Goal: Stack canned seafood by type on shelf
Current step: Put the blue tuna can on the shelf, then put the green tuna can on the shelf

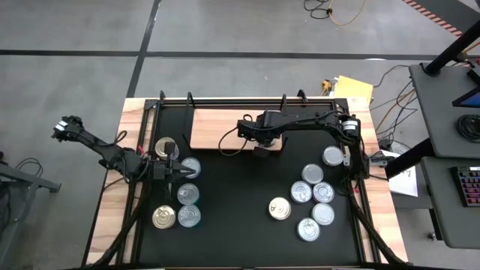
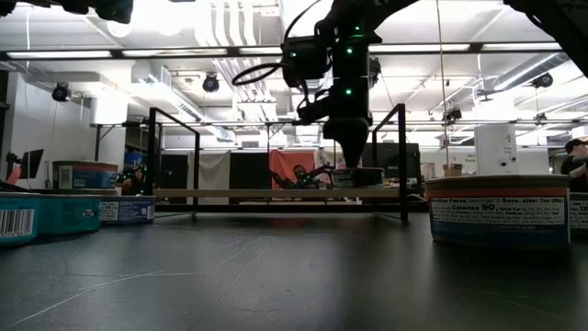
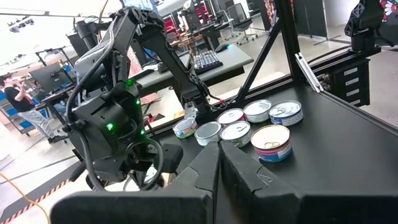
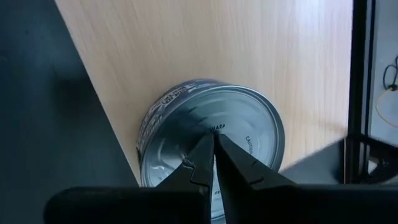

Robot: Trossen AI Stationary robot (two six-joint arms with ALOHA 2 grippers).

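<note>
The shelf [image 1: 217, 129] is a light-brown board at the table's far side. One silver-topped can [image 4: 249, 130] stands on it by its near edge [image 2: 358, 176]. My right gripper [image 4: 214, 140] is shut, points steeply down and stands right over that can's lid [image 2: 352, 158]. My left gripper [image 3: 219, 155] is shut and level, raised above the left group of cans [image 1: 187, 193], which rest on the black table and include two gold-topped ones [image 1: 163, 217]. Several more cans [image 1: 315, 193] sit at the right. My right gripper has its shut fingertips [image 4: 205, 146] over the middle of the can's lid [image 4: 217, 127], coming from above. Whether they touch the lid, I cannot tell. The can stands flat on the shelf.
A black metal frame [image 1: 225, 99] runs along the table's far edge behind the shelf, with uprights [image 2: 402, 161] at its sides. The black table [image 1: 240, 217] lies bare between the two can groups. A large can [image 2: 501, 211] stands close to the low camera.
</note>
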